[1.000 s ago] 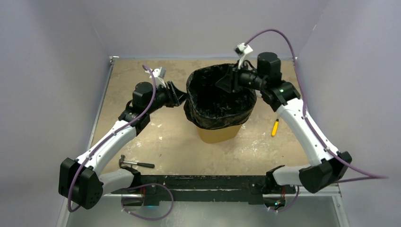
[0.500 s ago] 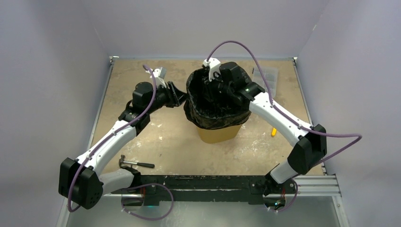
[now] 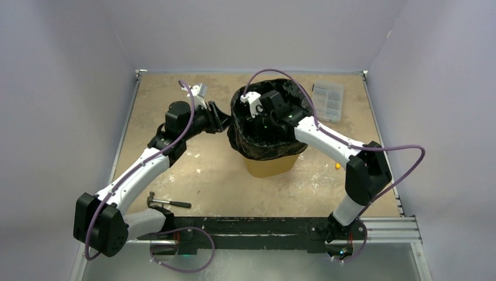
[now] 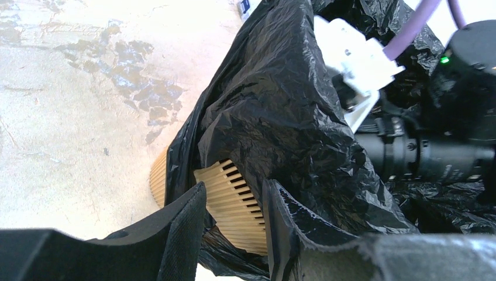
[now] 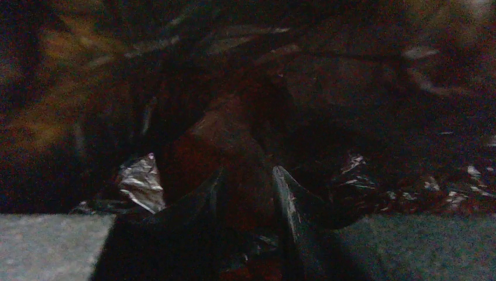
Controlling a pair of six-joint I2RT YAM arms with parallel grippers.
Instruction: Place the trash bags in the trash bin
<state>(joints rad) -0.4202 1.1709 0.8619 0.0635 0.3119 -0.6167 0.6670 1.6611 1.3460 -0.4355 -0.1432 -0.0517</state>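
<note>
The orange-yellow mesh trash bin point(image 3: 270, 167) stands mid-table. The glossy black trash bag point(image 3: 266, 149) lines it and drapes over its rim. My left gripper point(image 3: 223, 120) is at the bin's left rim. In the left wrist view its jaws point(image 4: 234, 186) stand astride the mesh wall point(image 4: 237, 219), with bag film point(image 4: 281, 105) over the rim. My right gripper point(image 3: 261, 122) reaches down inside the bin. In the dark right wrist view its fingers point(image 5: 248, 172) stand a little apart among crumpled bag film point(image 5: 137, 181).
A hammer point(image 3: 168, 202) lies at the near left. A small clear plastic box point(image 3: 327, 100) sits at the far right. A small yellow object point(image 3: 337, 165) shows just behind my right forearm. Walls close in the table's left, back and right.
My right arm has swung left from the bin's far right rim and dipped its gripper down into the bag-lined bin. My left arm and the bin have not moved.
</note>
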